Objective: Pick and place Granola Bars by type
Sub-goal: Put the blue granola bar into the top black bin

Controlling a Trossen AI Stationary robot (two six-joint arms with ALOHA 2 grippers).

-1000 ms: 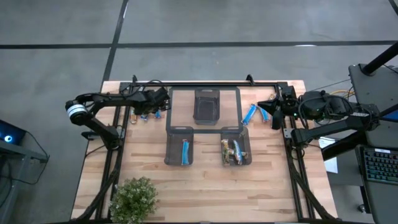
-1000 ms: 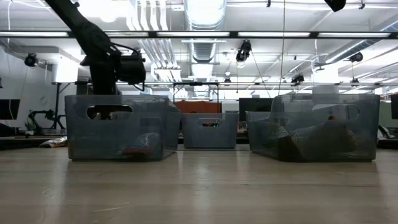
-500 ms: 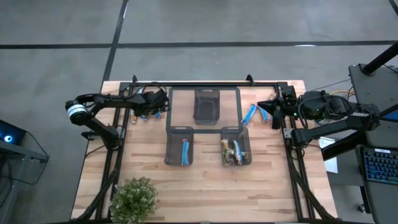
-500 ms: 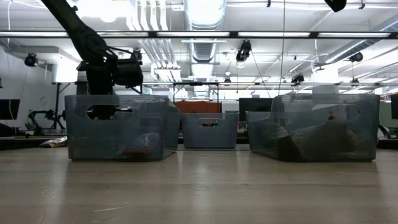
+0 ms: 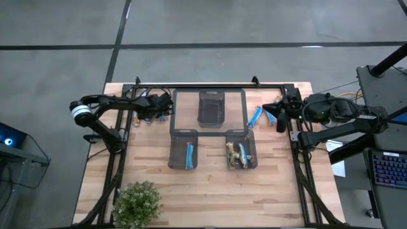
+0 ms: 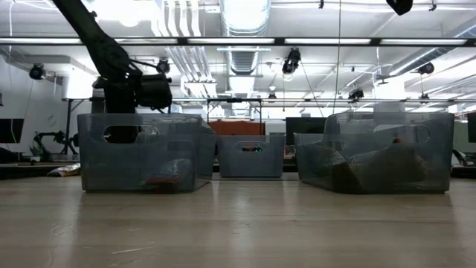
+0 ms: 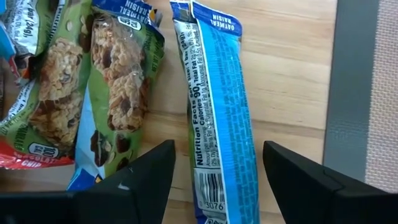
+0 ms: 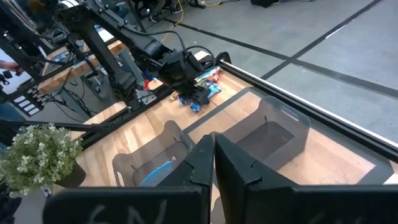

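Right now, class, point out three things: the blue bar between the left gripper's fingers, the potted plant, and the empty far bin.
blue bar (image 7: 217, 112), left wrist view, middle of its wrapper.
potted plant (image 5: 137, 202), high view, centre of its foliage.
far bin (image 5: 211, 119), high view, near rim.

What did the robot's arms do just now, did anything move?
Only a little. The left gripper sank slightly toward the pile of granola bars at the table's back left, fingers open around a blue bar without gripping it. The right gripper stayed shut near the blue bars at back right. The bins and their bars did not move.
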